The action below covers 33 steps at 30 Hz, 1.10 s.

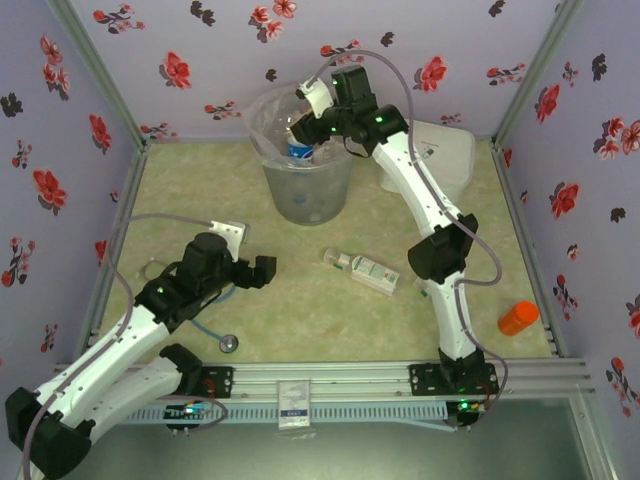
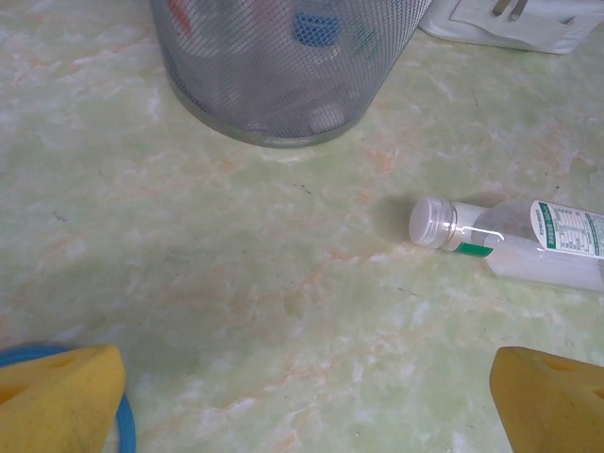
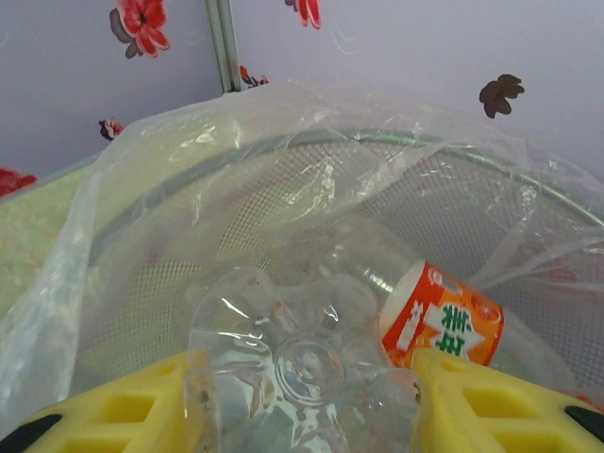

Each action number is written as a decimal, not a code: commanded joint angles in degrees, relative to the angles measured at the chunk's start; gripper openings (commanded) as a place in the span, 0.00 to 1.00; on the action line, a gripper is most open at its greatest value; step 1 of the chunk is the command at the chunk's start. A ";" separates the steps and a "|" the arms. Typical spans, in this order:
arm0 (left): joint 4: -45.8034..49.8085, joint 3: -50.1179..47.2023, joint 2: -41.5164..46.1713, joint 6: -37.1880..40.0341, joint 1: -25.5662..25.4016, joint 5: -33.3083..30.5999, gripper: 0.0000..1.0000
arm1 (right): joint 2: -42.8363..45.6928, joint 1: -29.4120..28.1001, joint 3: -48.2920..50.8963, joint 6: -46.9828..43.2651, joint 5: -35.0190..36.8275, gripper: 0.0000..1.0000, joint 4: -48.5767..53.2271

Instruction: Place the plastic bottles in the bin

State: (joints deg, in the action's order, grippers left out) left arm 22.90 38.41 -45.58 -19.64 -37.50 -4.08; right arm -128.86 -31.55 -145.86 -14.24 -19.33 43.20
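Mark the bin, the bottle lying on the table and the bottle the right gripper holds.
bin (image 1: 305, 200), top external view, lower front wall.
lying bottle (image 2: 505, 236), left wrist view, clear shoulder between cap and label.
held bottle (image 3: 302, 363), right wrist view, centre of its moulded base.

Right arm (image 1: 425, 195) extended, right fingers (image 3: 500, 406) gripping, left arm (image 1: 120, 345) low, left fingers (image 2: 57, 392) spread wide

Lilac walls (image 1: 400, 40) printed with red and dark flowers close the left, top and right of the frame, with metal posts (image 1: 100, 72) at the upper corners. The tabletop (image 1: 300, 310) is pale green, marbled, evenly lit, and a metal rail (image 1: 350, 375) crosses the bottom.
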 commanded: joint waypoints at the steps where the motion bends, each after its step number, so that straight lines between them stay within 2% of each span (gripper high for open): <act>1: -1.05 1.46 -0.20 -0.85 0.48 1.26 1.00 | -6.54 -1.32 4.85 1.58 0.17 0.10 9.49; 7: -1.42 1.29 -0.97 -0.50 0.49 1.70 1.00 | -3.76 -1.47 6.41 3.83 -2.10 0.18 8.44; 14: -2.24 0.96 -2.57 0.07 0.56 3.20 1.00 | 2.79 -1.55 6.15 6.21 -2.71 0.64 5.10; 19: -0.98 1.32 -3.41 1.79 0.49 5.17 1.00 | 7.25 -1.15 6.22 8.80 -3.33 0.79 2.59; 24: -1.13 1.25 -3.37 2.15 0.40 6.42 1.00 | 10.16 -0.18 7.92 13.86 -4.08 0.83 -3.22; 27: -1.79 0.83 -3.23 1.98 0.41 7.13 1.00 | 9.63 0.09 8.32 17.55 -2.80 0.80 -7.72; 30: -1.98 0.53 -3.20 1.80 0.41 7.24 1.00 | 7.91 0.09 8.14 21.77 -0.95 0.72 -13.39; 33: -1.98 0.46 -3.25 1.37 0.32 7.33 1.00 | 5.13 0.09 6.53 24.83 0.29 0.58 -17.63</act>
State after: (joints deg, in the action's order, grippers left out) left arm 21.47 38.41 -49.01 -18.96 -37.47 2.17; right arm -120.95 -31.70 -138.32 5.63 -20.78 32.12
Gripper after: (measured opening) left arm 0.996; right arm 0.595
